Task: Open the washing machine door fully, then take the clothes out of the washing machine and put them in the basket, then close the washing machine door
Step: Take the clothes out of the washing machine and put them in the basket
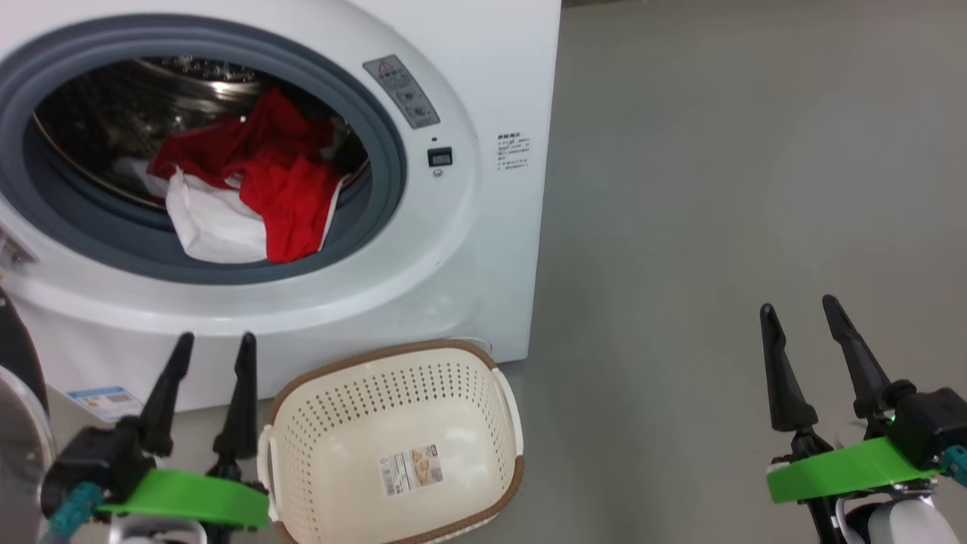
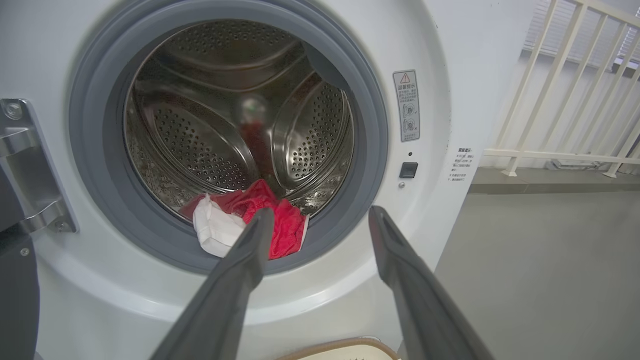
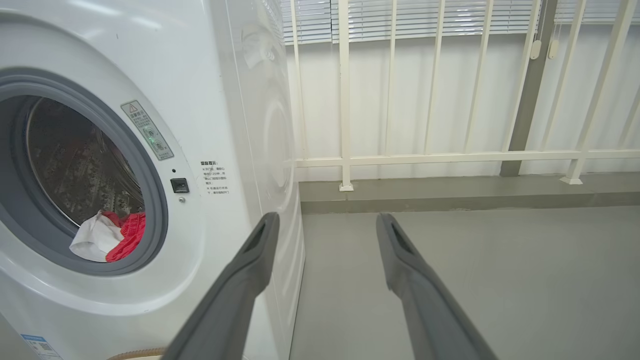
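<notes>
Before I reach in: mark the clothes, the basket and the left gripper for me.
clothes [image 1: 283,193]: head view, on the red fabric in the middle of the pile.
basket [image 1: 393,385]: head view, on its perforated far wall.
left gripper [image 1: 216,338]: head view, midway between the tips of its open jaws.

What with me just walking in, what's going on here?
The washing machine is open, its door swung out to the left. Red and white clothes lie in the drum, spilling over the gasket. The basket on the floor before it holds nothing. The left hand and right hand are open, empty.
</notes>
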Controlling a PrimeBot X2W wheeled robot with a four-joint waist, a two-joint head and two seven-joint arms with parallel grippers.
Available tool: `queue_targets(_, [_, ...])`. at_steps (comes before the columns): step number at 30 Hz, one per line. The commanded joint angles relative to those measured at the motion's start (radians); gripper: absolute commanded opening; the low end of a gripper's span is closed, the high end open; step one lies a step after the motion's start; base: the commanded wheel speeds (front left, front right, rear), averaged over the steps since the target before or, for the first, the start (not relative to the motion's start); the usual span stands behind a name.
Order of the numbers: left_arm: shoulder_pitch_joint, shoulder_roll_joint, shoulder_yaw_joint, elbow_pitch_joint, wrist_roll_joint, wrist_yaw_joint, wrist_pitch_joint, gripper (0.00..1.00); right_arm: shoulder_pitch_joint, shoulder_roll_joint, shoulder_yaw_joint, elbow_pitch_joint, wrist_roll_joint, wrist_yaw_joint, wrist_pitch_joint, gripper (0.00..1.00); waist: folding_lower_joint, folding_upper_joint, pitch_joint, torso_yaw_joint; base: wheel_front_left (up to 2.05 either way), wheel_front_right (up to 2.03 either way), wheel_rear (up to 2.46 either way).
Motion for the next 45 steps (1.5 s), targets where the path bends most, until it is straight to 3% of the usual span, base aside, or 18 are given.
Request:
queue_targets(1, [-0.049, 0.025, 0.036, -0.016, 0.002, 0.001, -0.005, 1.0, -0.039, -0.013, 0.028, -0.028, -0.015, 0.006, -0.006, 1.0, 0.0, 0.0, 0.04, 0.007, 0.0, 0.0, 0.0])
queue_targets(22, [-0.475, 0.035, 0.151, 0.24, 0.075, 0.031, -0.005, 1.0, -0.16, -0.013, 0.039, -0.057, -0.021, 0.006, -0.006, 1.0, 0.0, 0.0, 0.29, -0.048, 0.0, 0.0, 0.0])
queue_targets(45, [-0.88, 0.195, 0.152, 0.628, 0.171, 0.119, 0.001, 1.0, -0.257, -0.013, 0.085, -0.054, 0.018, 0.006, -0.006, 1.0, 0.0, 0.0, 0.48, -0.12, 0.0, 0.0, 0.0])
